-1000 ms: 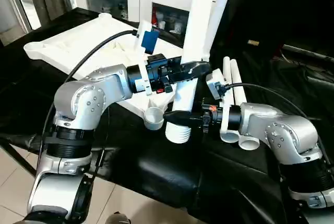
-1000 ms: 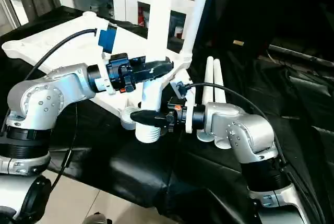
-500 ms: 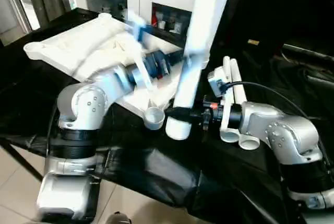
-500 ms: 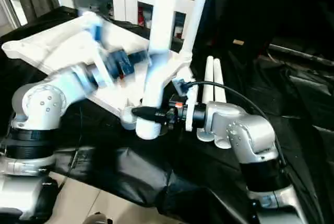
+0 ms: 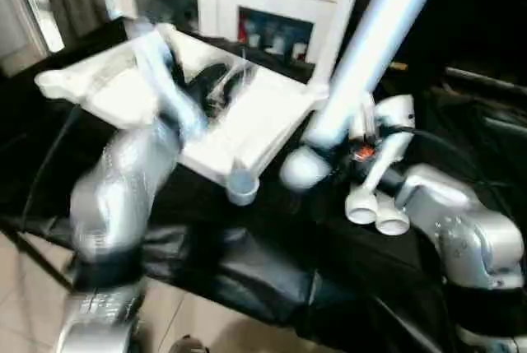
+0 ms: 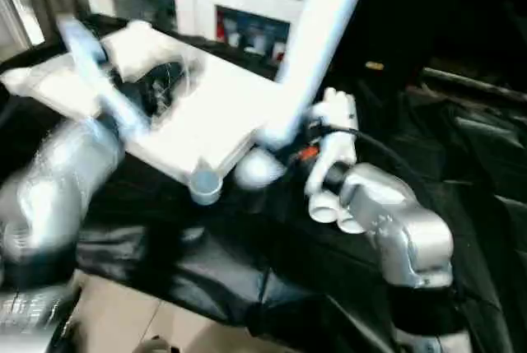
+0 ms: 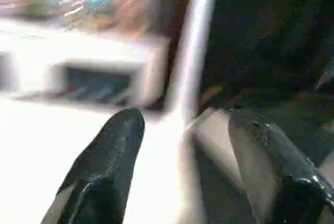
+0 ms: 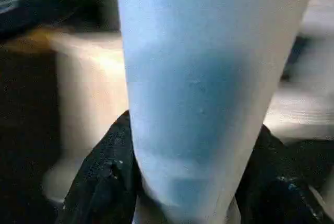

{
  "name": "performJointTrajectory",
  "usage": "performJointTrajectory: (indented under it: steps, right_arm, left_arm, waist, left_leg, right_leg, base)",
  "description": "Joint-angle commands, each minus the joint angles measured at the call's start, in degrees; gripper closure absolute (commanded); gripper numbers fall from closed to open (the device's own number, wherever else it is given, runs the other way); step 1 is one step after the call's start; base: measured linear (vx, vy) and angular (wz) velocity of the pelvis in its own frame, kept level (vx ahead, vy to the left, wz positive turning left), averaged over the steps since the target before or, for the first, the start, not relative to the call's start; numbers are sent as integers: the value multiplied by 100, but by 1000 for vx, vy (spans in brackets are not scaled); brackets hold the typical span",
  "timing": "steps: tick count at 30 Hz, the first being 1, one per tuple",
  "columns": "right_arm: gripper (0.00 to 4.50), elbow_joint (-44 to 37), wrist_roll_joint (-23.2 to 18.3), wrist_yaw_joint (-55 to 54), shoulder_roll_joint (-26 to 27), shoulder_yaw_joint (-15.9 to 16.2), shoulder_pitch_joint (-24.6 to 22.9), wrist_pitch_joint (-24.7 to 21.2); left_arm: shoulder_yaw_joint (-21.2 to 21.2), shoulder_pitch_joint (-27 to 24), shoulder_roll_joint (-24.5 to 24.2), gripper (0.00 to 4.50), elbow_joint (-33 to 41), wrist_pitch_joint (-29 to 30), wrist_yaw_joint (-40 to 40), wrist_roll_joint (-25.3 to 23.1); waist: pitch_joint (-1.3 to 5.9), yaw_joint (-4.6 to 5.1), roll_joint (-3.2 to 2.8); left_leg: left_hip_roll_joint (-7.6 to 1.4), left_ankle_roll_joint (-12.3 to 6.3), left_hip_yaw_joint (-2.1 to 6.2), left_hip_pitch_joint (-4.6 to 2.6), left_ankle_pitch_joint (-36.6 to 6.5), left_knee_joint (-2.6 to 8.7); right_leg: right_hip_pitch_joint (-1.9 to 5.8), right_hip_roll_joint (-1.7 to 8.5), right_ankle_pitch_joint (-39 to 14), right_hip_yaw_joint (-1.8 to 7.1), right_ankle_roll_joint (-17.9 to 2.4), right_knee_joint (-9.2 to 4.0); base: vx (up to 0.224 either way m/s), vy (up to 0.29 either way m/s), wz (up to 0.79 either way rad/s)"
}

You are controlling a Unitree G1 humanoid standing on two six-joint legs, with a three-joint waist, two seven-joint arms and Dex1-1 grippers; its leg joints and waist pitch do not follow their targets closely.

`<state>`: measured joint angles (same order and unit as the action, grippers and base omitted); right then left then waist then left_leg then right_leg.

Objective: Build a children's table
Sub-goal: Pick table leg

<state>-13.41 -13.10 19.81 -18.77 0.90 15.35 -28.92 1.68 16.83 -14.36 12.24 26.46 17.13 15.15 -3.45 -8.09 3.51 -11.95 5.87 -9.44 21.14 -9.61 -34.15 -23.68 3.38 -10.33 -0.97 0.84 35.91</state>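
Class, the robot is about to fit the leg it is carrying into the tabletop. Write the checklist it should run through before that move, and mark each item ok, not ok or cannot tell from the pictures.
1. Leg gripped by the right gripper: ok, a black finger sits on each side of it.
2. Left gripper free: ok, its fingers stand apart with nothing between them.
3. Tabletop lying underside up on the black cloth: ok.
4. Near corner socket open to receive the leg: ok, nothing in it.
5. Leg lined up over that socket: not ok, it leans and its lower end hangs beside the corner.
6. Spare legs clear of the path: cannot tell.
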Motion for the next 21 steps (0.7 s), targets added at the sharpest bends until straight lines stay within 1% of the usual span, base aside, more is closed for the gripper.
performJointTrajectory:
  steps: [1,2,3,4,5,6,7,8,9,10,11,12,13,14,15,16,17,18,19,20,21]
  right_arm:
    - [257,-383,197,-513,282,-151,-344,50]
    - [257,-592,-44,-583,555,-357,-582,-25]
    - [257,-719,-137,-642,689,-440,-735,-58]
    - [257,-935,-189,-781,898,-510,-1055,-22]
    - [257,-944,-44,-833,894,-408,-1234,135]
    - [257,-927,33,-854,870,-351,-1295,190]
    - [257,-763,193,-987,900,-234,-1444,434]
    - [257,-651,203,-1073,979,-243,-1497,569]
    - [257,-611,201,-1135,1030,-254,-1521,640]
    - [257,-527,135,-1199,1114,-338,-1500,612]
    - [257,-488,133,-1224,1211,-420,-1495,577]
    - [257,-455,139,-1234,1263,-468,-1491,578]
    - [257,-407,158,-1243,1290,-509,-1474,599]
    - [257,-407,158,-1243,1290,-509,-1474,599]
    - [257,-392,147,-1264,1322,-563,-1462,602]
    - [257,-390,125,-1287,1320,-564,-1462,608]
    - [257,-386,116,-1293,1304,-552,-1458,615]
    - [257,-363,113,-1301,1286,-532,-1455,649]
    - [257,-322,105,-1298,1273,-519,-1439,672]
    - [257,-272,104,-1272,1269,-512,-1416,694]
    - [257,-232,91,-1227,1265,-505,-1396,707]
  left_arm:
    - [-86,-238,79,151,264,-508,-514,-696]
    - [-61,-428,121,151,273,-670,-734,-921]
    - [-74,-535,117,151,254,-828,-843,-1087]
    - [-49,-733,159,151,217,-1157,-1047,-1353]
    - [18,-774,231,151,210,-1075,-1198,-1329]
    - [49,-777,258,151,201,-1033,-1253,-1313]
    - [33,-794,235,151,175,-1090,-1423,-1371]
    - [22,-796,193,151,149,-1164,-1451,-1404]
    - [16,-808,186,151,144,-1216,-1460,-1444]
    - [48,-807,168,151,84,-1253,-1479,-1485]
    - [76,-823,164,151,24,-1319,-1495,-1554]
    - [92,-832,149,151,-20,-1364,-1494,-1597]
    - [120,-824,104,151,-93,-1410,-1489,-1642]
    - [120,-824,104,151,-93,-1410,-1489,-1642]
    - [200,-794,67,151,-204,-1508,-1458,-1675]
    - [218,-781,49,151,-236,-1534,-1459,-1673]
    - [220,-761,3,151,-270,-1593,-1461,-1703]
    - [233,-736,-26,151,-300,-1601,-1463,-1683]
    - [205,-691,-108,151,-332,-1569,-1543,-1821]
    - [232,-656,-114,151,-364,-1511,-1583,-1836]
    - [237,-641,-122,151,-377,-1472,-1580,-1841]
  waist:
    - [382,73,-100]
    - [376,69,-137]
    - [377,91,-121]
    - [384,67,-122]
    - [364,68,-123]
    - [350,42,-87]
    - [351,18,-87]
    - [353,-29,-73]
    - [354,-72,-98]
    - [362,-68,-171]
    - [394,-116,-74]
    - [269,-95,-57]
    - [284,-30,-81]
    - [297,7,-110]
    - [312,149,-241]
    - [300,318,-313]
    - [285,372,-344]
    - [302,404,-407]
    - [238,318,-463]
    - [177,212,-439]
    - [117,52,-405]
  left_leg:
    - [-25,418,-23,-86,-1500,410]
    - [-38,322,-20,-92,-1708,420]
    - [-36,285,11,-57,-1832,449]
    - [-45,197,19,-67,-1872,451]
    - [-25,110,-10,-32,-1908,439]
    - [6,-79,-32,20,-1877,420]
    - [26,-182,-49,27,-1821,391]
    - [43,-409,-48,60,-1586,290]
    - [42,-623,20,135,-1312,159]
    - [7,-517,-66,-113,-1289,-124]
    - [50,-509,-65,-125,-1399,-159]
    - [126,-482,-7,-37,-1613,-151]
    - [162,-466,7,-157,-1928,-114]
    - [168,-481,-20,-243,-2101,-59]
    - [172,-553,-125,-547,-2695,82]
    - [82,-749,-243,-632,-3366,275]
    - [5,-858,-365,-515,-3663,406]
    - [-226,-876,-575,-319,-4200,638]
    - [-529,-726,-707,-177,-4610,897]
    - [-717,-527,-761,-73,-4858,1082]
    - [-915,121,-833,-97,-5186,1187]
  right_leg:
    - [206,225,-1760,140,-198,-512]
    - [186,221,-1758,153,-223,-540]
    - [212,225,-1770,133,-275,-513]
    - [200,242,-1745,136,-269,-533]
    - [192,282,-1831,170,-275,-558]
    - [240,410,-2327,228,-243,-612]
    - [244,456,-2605,267,-198,-647]
    - [256,635,-3136,390,-78,-745]
    - [309,870,-3627,528,1,-836]
    - [54,813,-4317,958,112,-993]
    - [135,756,-4336,1092,85,-947]
    - [128,605,-4446,1209,-25,-988]
    - [3,400,-4399,1226,-46,-945]
    - [-82,262,-4229,1170,-54,-902]
    - [-378,-66,-3565,875,-72,-783]
    - [-491,-278,-2749,371,-176,-468]
    - [-486,-301,-2430,104,-257,-240]
    - [-338,-117,-1916,-319,-394,272]
    - [-36,132,-1307,-611,-494,808]
    - [125,190,-1215,-660,-509,989]
    - [239,285,-1424,-525,-491,1026]
  base:
    - [0,0,0]
    - [0,0,0]
    - [0,0,0]
    - [0,0,0]
    - [0,0,0]
    - [0,0,0]
    - [0,0,0]
    - [0,0,0]
    - [0,0,0]
    - [-35,85,-17]
    - [-35,85,-17]
    - [-42,138,-41]
    - [-39,182,-49]
    - [-39,182,-49]
    - [-90,199,-45]
    - [-105,219,-50]
    - [-105,219,-50]
    - [-80,220,-59]
    - [-112,157,-65]
    - [-112,157,-65]
    - [-92,89,-70]
